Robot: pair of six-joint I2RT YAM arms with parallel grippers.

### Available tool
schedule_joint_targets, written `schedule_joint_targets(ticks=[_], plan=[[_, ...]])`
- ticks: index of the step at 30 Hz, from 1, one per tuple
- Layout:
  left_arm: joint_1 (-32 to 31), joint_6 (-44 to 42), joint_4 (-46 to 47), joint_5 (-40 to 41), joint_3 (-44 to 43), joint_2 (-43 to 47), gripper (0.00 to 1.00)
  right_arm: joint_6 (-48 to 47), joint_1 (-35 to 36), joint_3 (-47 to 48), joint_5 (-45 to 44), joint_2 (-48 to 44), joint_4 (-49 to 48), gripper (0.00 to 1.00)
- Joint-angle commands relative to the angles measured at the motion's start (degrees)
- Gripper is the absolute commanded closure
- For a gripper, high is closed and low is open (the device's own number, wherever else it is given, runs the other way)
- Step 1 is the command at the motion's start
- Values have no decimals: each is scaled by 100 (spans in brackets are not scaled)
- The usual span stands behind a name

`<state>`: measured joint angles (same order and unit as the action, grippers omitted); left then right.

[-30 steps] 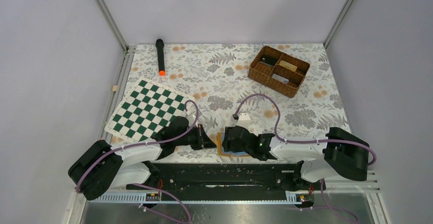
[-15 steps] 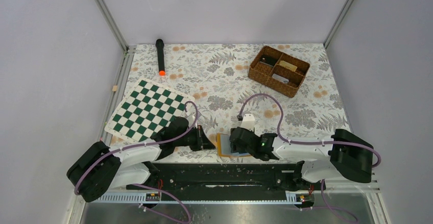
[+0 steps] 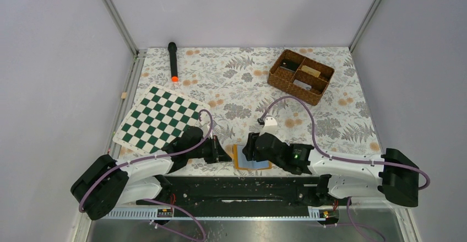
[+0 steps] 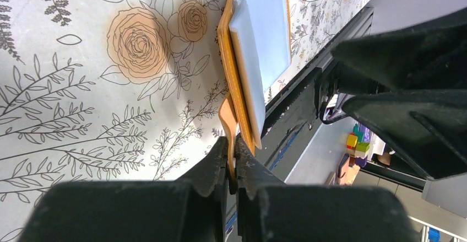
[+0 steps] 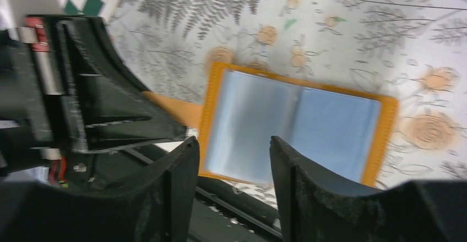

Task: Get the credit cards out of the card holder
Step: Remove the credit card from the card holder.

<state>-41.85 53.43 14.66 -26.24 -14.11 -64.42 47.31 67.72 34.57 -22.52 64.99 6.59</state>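
Observation:
The card holder (image 3: 255,165) lies open at the table's near edge, orange-tan round a light blue inside (image 5: 297,123). Both its halves show pale blue faces; the right wrist view is blurred, so I cannot tell the credit cards from their sleeves. My left gripper (image 4: 232,148) is shut on the holder's orange side flap (image 4: 227,118), just left of the holder (image 4: 259,43). My right gripper (image 5: 234,145) hangs open over the holder with nothing between its fingers. From above, that gripper (image 3: 249,149) covers the holder's far part, facing the left gripper (image 3: 228,156).
A brown wicker basket (image 3: 300,76) with compartments stands at the back right. A green-and-white chessboard (image 3: 159,118) lies at the left, and a black stick with an orange tip (image 3: 173,61) behind it. The black rail (image 3: 242,184) runs just below the holder.
My right gripper has shifted a little away from the near edge, baring more of the holder's blue inside, and its elbow has swung out to the right. The left gripper has kept still.

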Motion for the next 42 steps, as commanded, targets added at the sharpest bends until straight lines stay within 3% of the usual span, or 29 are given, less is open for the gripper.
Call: schedule_joint_targets(ticks=[1, 3, 6, 7, 10, 13, 42], plan=[[-23, -59, 189, 60, -58, 99, 100, -142, 57, -108, 522, 151, -1184, 51], [-18, -38, 221, 48, -40, 105, 100, -82, 57, -170, 716, 262, -1560, 59], [-23, -41, 228, 45, -23, 133, 100, -57, 57, -81, 829, 548, -1733, 61], [-21, -35, 216, 47, -30, 146, 100, -54, 57, 25, 769, 663, -1563, 58], [-17, -42, 221, 53, -31, 150, 100, -74, 60, 291, 407, 888, -893, 36], [-19, -46, 238, 26, -26, 115, 100, -71, 60, 315, 181, 965, -542, 30], [-24, -30, 240, 28, 5, 182, 100, 204, 58, 191, 40, 1273, -371, 24]])
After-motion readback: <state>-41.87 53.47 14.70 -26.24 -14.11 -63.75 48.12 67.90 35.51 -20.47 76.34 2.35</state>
